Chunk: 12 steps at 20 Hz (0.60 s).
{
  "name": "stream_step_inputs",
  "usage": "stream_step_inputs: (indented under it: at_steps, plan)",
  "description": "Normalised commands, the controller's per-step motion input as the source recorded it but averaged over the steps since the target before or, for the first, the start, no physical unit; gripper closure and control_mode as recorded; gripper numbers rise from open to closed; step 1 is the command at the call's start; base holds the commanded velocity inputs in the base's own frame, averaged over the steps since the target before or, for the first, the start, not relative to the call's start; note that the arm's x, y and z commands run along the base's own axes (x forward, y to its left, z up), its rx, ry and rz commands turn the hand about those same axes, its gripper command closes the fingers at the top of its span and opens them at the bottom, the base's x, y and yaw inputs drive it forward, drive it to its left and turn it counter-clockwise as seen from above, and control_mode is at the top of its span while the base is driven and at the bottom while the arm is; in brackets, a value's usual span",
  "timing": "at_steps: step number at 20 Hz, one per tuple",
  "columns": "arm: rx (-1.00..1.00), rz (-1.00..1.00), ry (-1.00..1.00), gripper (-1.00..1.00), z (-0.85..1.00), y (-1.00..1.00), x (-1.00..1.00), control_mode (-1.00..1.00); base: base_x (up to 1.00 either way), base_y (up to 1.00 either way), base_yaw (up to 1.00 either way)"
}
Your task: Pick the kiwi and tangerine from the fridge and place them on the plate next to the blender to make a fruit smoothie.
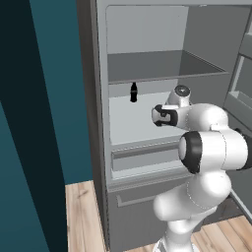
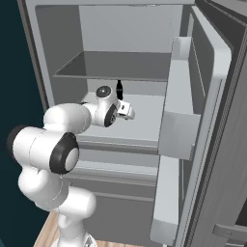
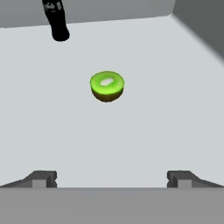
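Left base view: the fridge (image 1: 147, 69) stands open, the white arm reaching onto its middle shelf; a small dark bottle (image 1: 133, 92) stands at the arm's ten o'clock.

Right base view: the wrist hangs over that shelf, the bottle (image 2: 119, 88) just behind it at twelve o'clock, the open door at three.

Hand view: the gripper (image 3: 112, 179) is spread wide and empty. The kiwi (image 3: 107, 86) lies cut face up at twelve o'clock, apart from the fingertips (image 3: 43, 178), the bottle (image 3: 57, 19) at eleven. Best approach: come straight down, centre the fruit between the jaws, stay clear of the bottle, then close gently.
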Motion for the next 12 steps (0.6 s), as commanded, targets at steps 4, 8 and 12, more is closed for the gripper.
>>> stream_step_inputs:
  at_steps: [4,8,12]
  plan:
    - [0.00,0.00,0.00,-1.00,-0.32,0.00,0.45,-1.00,0.00,0.00,0.00]
    - [0.00,0.00,0.00,-1.00,-0.18,0.00,0.46,-1.00,0.00,0.00,0.00]
    - [0.00,0.00,0.00,-1.00,-0.15,0.00,0.43,-1.00,0.00,0.00,0.00]
